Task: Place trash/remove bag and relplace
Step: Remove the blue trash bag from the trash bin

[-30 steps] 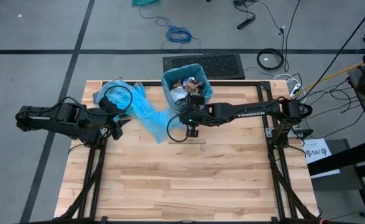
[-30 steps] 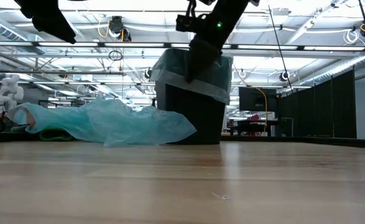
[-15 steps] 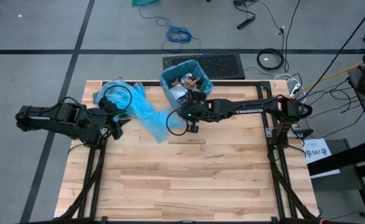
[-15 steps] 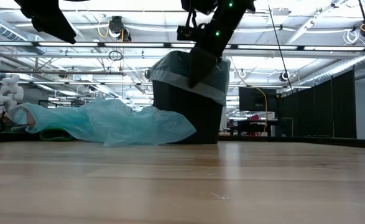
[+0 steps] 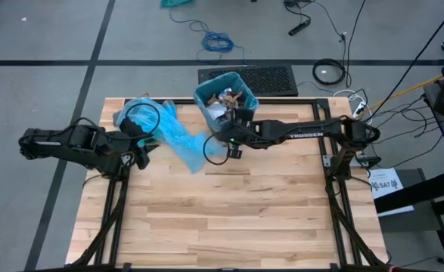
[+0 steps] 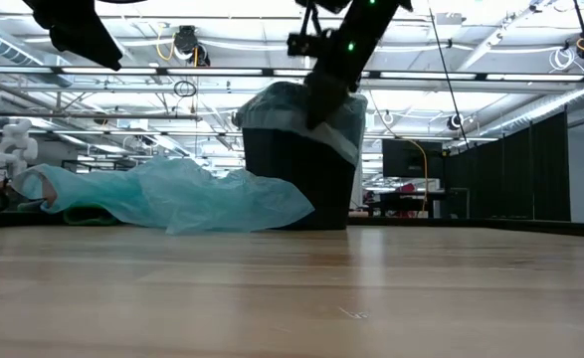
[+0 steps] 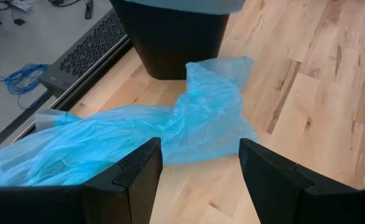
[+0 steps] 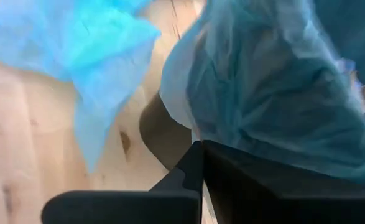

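Near the far edge of the wooden worktop [image 5: 222, 219], about midway along it, stands a dark bin [image 5: 226, 100] lined with a pale blue bag [image 6: 296, 107] folded over its rim. Crumpled trash [image 5: 228, 98], white and brown scraps, fills the bin's open top. The right claw [image 5: 234, 119] is at the bin's near rim, its two dark fingers pressed together over the bag's folded edge; the wrist view shows the film bunched right at the fingertips, though whether any is pinched between them is not clear. A second, loose blue bag [image 5: 169, 132] lies crumpled in a long heap on the worktop, from the far left corner toward the bin's base. The left claw [image 5: 140, 156] hangs above that loose bag near the left edge, fingers [image 7: 135, 171] wide apart, holding nothing.
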Available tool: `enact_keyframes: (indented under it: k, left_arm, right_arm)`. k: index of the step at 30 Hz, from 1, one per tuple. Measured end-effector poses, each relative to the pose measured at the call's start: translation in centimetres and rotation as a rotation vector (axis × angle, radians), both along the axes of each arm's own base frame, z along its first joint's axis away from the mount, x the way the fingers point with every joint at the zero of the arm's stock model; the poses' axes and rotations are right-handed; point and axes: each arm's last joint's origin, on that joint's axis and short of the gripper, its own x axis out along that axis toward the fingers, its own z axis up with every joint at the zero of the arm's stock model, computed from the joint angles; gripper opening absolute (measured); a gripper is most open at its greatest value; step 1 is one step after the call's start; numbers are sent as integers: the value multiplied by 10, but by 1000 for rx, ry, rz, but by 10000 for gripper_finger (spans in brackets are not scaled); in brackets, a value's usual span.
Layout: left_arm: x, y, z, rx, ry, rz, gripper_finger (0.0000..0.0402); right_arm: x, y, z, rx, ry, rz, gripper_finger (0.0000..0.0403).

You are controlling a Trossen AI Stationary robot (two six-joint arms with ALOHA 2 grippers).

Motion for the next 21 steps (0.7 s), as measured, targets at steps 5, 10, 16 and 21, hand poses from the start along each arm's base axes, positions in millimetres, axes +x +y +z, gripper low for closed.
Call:
enact_keyframes:
  k: [5,10,16,21]
  left_arm:
    - [0,0,0,0,-1,0,215]
    - [0,0,0,0,-3,0,215]
    - [1,0,1,0,-10,0,215]
    - [1,0,1,-1,-10,0,215]
  right_arm:
    - [-11,11,24,5,-81,9,0]
    - [-26,24,51,-57,-167,-24,0]
    - [-44,34,84,-127,-299,-58,0]
    - [-58,35,105,-171,-390,-107,0]
